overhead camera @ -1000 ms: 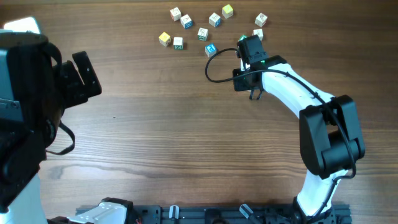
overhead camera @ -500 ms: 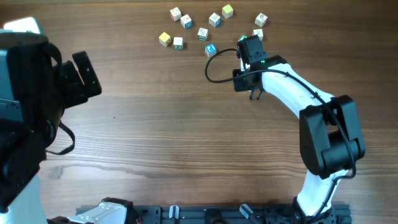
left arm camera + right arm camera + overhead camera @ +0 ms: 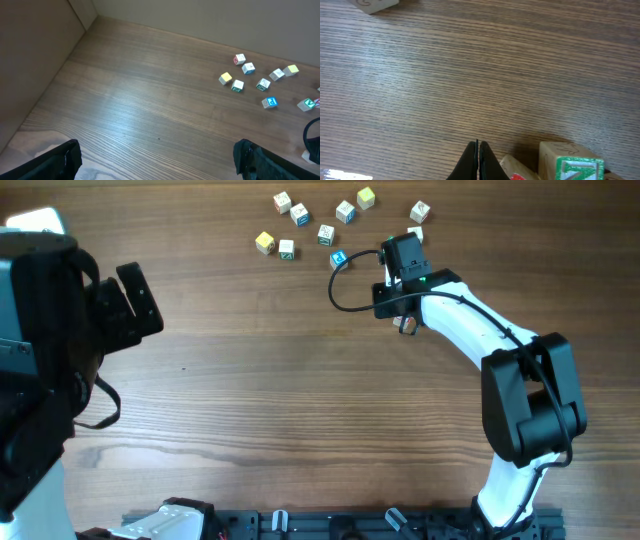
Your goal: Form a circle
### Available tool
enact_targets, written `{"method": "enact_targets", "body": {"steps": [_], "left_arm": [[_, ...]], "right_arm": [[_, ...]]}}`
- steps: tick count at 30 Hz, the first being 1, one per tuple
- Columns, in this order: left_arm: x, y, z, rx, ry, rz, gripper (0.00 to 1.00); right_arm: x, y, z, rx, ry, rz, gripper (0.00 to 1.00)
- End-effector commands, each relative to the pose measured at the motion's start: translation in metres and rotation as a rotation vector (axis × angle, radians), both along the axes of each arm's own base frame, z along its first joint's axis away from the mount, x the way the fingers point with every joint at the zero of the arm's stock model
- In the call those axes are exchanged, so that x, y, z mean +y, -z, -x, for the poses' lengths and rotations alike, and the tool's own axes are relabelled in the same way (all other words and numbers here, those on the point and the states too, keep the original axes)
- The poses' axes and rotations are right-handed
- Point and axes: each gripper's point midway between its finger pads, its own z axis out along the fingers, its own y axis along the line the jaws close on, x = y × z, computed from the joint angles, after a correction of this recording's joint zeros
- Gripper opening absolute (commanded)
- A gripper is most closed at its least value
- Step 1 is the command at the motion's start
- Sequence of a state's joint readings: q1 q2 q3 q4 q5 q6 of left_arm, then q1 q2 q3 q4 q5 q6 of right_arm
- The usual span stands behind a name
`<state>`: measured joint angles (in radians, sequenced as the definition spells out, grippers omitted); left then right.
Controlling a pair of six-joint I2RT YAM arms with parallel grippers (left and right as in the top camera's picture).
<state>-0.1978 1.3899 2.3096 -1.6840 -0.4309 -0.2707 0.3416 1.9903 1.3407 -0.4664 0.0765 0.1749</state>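
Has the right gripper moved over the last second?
Yes, slightly. In the overhead view the shut right gripper has crept upward in the frame, nearer the pale cube, which has stayed put.

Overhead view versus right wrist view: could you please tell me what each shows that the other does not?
Only overhead: the whole loose scatter of letter cubes, including the yellow cube, and the white right arm. Only right wrist: the right hand pinched shut, close beside a green-printed cube. Both: the wooden table.
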Motion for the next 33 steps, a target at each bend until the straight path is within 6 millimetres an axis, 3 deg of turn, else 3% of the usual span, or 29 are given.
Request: {"method": "enact_targets", "body": {"steps": [1, 7, 33], "left_arm": [[0.004, -0.001, 0.0, -0.001, -0.015, -0.012, 1.0], [0.004, -0.001, 0.0, -0.001, -0.015, -0.012, 1.0], [0.004, -0.001, 0.0, -0.001, -0.015, -0.012, 1.0]], "right_arm": [[-0.012, 0.002, -0.007, -0.017, 0.02, 0.054, 0.04], [-0.023, 0.003, -0.008, -0.009, 0.042, 0.058, 0.04], [-0.021, 0.008, 0.004, 0.049, 0.025, 0.047, 0.05]]}}
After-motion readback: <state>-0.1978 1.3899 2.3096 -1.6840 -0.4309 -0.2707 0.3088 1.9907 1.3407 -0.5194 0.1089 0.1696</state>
